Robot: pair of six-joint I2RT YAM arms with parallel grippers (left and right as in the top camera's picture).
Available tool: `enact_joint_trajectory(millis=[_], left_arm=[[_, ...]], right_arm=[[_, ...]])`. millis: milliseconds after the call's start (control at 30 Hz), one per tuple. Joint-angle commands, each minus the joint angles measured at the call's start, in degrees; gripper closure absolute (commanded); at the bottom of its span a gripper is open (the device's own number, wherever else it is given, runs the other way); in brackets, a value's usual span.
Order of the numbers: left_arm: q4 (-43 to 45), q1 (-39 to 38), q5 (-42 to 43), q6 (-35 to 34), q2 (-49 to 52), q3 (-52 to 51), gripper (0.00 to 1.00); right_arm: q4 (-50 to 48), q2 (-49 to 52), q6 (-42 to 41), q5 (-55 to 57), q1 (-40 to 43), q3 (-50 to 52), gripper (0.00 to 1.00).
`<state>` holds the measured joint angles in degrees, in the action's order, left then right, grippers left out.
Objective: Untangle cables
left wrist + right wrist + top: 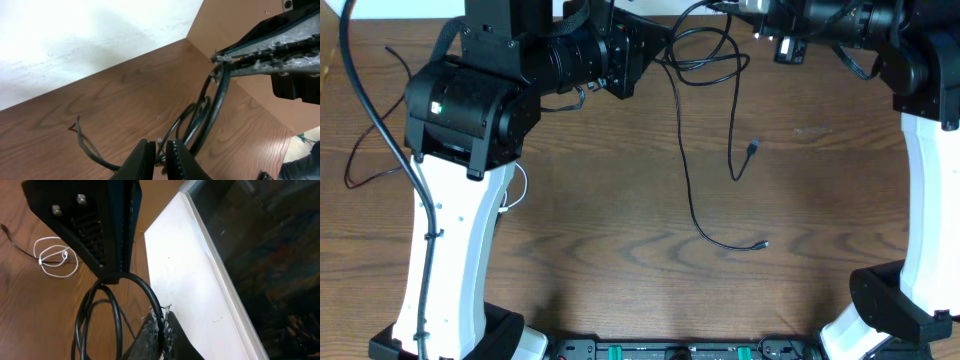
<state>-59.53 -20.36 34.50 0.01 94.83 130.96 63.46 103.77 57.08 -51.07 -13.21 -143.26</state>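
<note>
A long black cable (pixel 685 150) loops at the table's far edge and trails toward me, its two plug ends lying on the wood at the centre right. My left gripper (pixel 630 65) is part open around strands of the black cable (pixel 202 112) in the left wrist view, the jaws (pixel 160 152) not yet pinching them. My right gripper (pixel 745 10) is shut on a loop of the same black cable (pixel 117 315), the jaws (pixel 161 327) gripping it at the table's far edge. A short white cable (pixel 55 257) lies coiled on the wood, partly hidden under my left arm in the overhead view (pixel 517 190).
A thin dark cord (pixel 360 160) with a reddish end lies at the far left. A white wall (pixel 200 280) borders the table's far edge. The thick black arm cable (pixel 370 110) hangs along my left arm. A black strip with green parts (pixel 680 350) runs along the near edge.
</note>
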Motion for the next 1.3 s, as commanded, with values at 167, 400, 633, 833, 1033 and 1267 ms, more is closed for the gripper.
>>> enact_joint_trajectory(millis=[167,400,633,833,1033,1267], left_arm=[[-0.74,-0.24,1.11,1.49,0.37,0.39,0.85],[-0.70,-0.26,1.14,2.32,0.37,0.39,0.85],[-1.51,-1.38,1.07,4.70,0.39,0.39,0.85],[-1.53,-1.36,1.03,4.70,0.39,0.39,0.85],[-1.55,-1.36,-1.11,5.35,0.44,0.39,0.92],[-1.53,-1.31,-3.06,5.55,0.44,0.39,0.93]], right_arm=[[-1.81,1.09,-1.18,2.12,-0.11,-0.24,0.99],[-4.22,1.16,-2.34,3.13,0.13,-0.24,0.99],[-7.96,1.31,-5.01,1.70,0.09,-0.24,0.99],[-8.63,1.31,-6.60,-0.66,0.09,-0.24,0.99],[-8.87,1.31,-7.02,-4.90,0.09,-0.24,0.99],[-9.01,1.31,-7.56,-6.10,0.04,-0.24,0.99]])
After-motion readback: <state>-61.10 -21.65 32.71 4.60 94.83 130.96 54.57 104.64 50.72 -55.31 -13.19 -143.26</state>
